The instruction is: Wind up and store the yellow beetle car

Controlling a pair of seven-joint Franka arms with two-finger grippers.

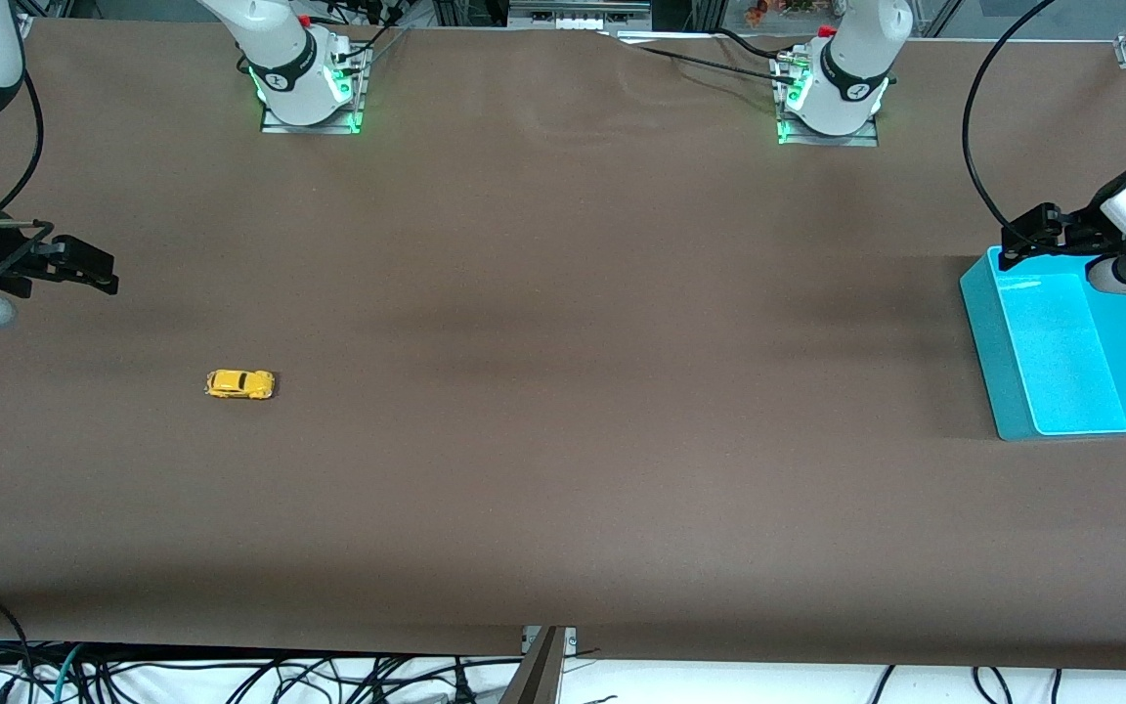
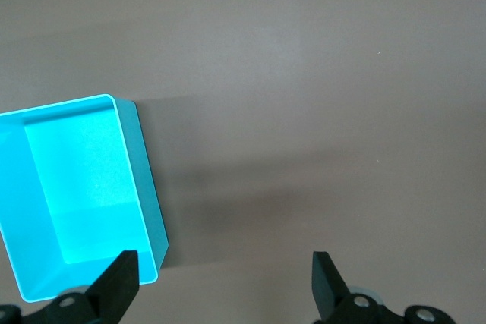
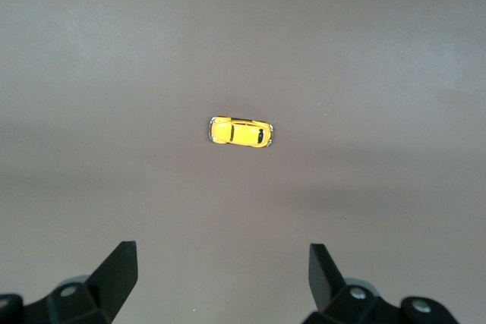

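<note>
Front view showed a wide brown table (image 1: 563, 391) with the yellow beetle car (image 1: 240, 384) as the landmark; the car sat alone on its wheels toward the right arm's end of the table, lying lengthwise along the table's long direction; nothing touched it. The right gripper (image 1: 99, 275) hung in the air near the car, over bare table a little farther from the front camera than the car, its fingers spread apart and empty; the right wrist view looked down on the car (image 3: 240, 132) lying ahead of the two open fingertips (image 3: 121, 263), so the gripper (image 3: 220, 263) was not yet over it. A turquoise bin (image 1: 998, 332) stood well apart from the car at the left arm's end of the table, open and apparently empty; the left gripper (image 1: 1037, 233) waited over the bin's rim, its fingers also apart with nothing between them, as the left wrist view confirmed (image 2: 224, 271).

The step in hand looked like the first approach and grasp; to do it well, the right gripper probably needed to centre over the car, turn so the fingers closed across the narrow sides, and descend almost to the cloth; the car was tiny and smooth, so an off-centre pinch could flick it away; a low grip would likely leave the wheels on the table for the pull-back winding.
</note>
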